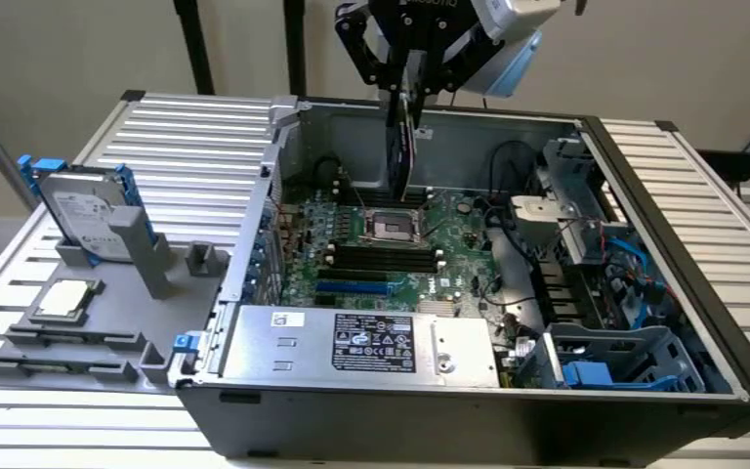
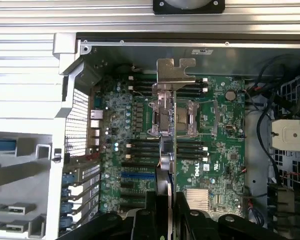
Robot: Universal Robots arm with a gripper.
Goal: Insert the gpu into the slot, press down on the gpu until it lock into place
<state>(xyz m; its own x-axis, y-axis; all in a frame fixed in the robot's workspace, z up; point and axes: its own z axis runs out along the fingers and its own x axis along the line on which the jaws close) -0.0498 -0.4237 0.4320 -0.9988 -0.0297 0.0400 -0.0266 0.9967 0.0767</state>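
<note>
gripper [image 1: 409, 86] is closed on the gpu [image 2: 168, 120]; turn it parallel to the blue slot [image 2: 137, 175] before lowering, keep it upright.

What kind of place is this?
Probably a robot workshop or lab. A robot gripper holds a computer card above an open computer case, and a grey tray holds more computer parts.
</note>
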